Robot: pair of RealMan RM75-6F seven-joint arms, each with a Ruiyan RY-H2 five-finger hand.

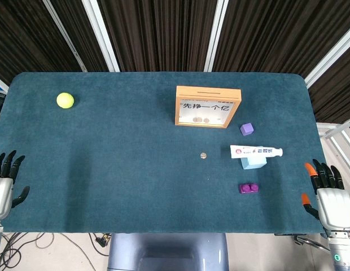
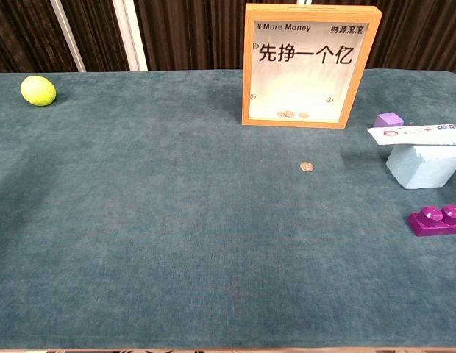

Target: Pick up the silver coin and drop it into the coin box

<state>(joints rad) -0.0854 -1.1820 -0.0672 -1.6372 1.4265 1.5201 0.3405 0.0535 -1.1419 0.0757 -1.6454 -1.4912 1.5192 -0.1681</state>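
The silver coin (image 1: 202,155) (image 2: 307,168) lies flat on the blue cloth, a little in front of the coin box. The coin box (image 1: 208,106) (image 2: 310,65) is a wooden frame with a clear front and Chinese lettering, standing upright at the back centre-right with a few coins inside. My left hand (image 1: 4,183) hovers at the near left edge, fingers spread, holding nothing. My right hand (image 1: 327,195) hovers at the near right edge, orange-tipped fingers spread, holding nothing. Both hands are far from the coin and show only in the head view.
A toothpaste tube (image 1: 257,151) (image 2: 418,133) lies across a light blue block (image 1: 253,163) (image 2: 423,165) right of the coin. Small purple cube (image 1: 246,129) (image 2: 388,119), purple brick (image 1: 249,188) (image 2: 437,219), and a tennis ball (image 1: 65,100) (image 2: 38,90) far left.
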